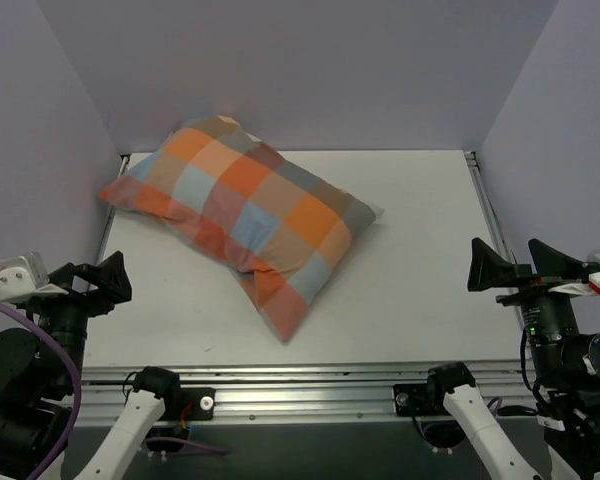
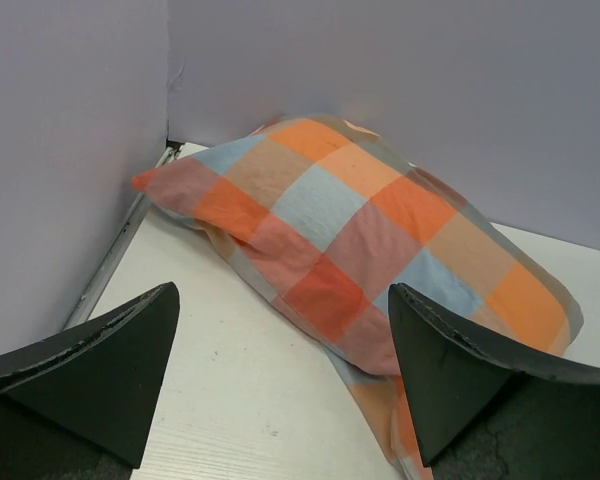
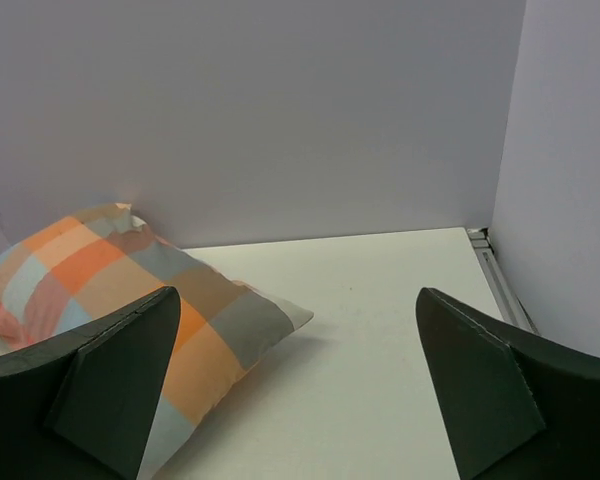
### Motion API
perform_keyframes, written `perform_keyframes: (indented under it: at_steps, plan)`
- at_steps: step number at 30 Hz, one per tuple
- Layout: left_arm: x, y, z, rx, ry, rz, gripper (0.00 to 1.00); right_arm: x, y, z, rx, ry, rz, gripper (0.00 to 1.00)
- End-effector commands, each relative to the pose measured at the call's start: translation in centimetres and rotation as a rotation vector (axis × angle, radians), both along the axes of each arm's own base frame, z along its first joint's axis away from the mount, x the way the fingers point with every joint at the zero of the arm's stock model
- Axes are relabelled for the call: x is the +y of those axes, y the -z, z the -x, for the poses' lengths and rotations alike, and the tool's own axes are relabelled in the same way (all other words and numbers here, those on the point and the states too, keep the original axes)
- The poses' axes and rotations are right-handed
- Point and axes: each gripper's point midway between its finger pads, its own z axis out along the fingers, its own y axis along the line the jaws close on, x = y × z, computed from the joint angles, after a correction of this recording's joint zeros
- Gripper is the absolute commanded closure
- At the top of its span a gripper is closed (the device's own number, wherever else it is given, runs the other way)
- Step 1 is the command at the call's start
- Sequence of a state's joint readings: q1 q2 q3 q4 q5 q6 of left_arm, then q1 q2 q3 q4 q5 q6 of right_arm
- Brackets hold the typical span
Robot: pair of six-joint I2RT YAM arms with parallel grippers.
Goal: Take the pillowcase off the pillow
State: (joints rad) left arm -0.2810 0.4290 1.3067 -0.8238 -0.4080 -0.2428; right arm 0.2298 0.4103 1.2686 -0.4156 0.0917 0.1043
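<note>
The checked pillowcase (image 1: 248, 215) in orange, peach, light blue and grey-brown lies diagonally on the white table (image 1: 420, 290), from the far left corner toward the middle. It is plump and covers the pillow fully; no white pillow shows. A flat corner of the case points toward the near edge. It also shows in the left wrist view (image 2: 365, 240) and the right wrist view (image 3: 130, 290). My left gripper (image 1: 110, 277) is open and empty at the near left, apart from the case. My right gripper (image 1: 515, 265) is open and empty at the near right.
Lilac walls (image 1: 310, 70) close the table at the back and on both sides. A metal rail (image 1: 310, 385) runs along the near edge, with the arm bases on it. Bare table lies right of the pillowcase.
</note>
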Motion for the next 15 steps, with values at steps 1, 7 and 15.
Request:
perform_keyframes:
  at_steps: [1, 7, 15]
  plan:
    - [-0.5, -0.3, -1.3, -0.005, 0.01, -0.004, 0.06, 1.4, 0.5, -2.2, 0.04, -0.047, -0.01, 0.0]
    - [-2.8, 3.0, -4.2, 0.13, 0.089, -0.032, 0.06, 7.7, 5.2, -5.8, 0.223, -0.343, 0.021, 0.0]
    - [-5.3, 8.3, -8.4, 0.3, 0.16, -0.064, 0.06, 14.7, 15.0, -13.9, 0.531, -0.576, -0.101, 0.0]
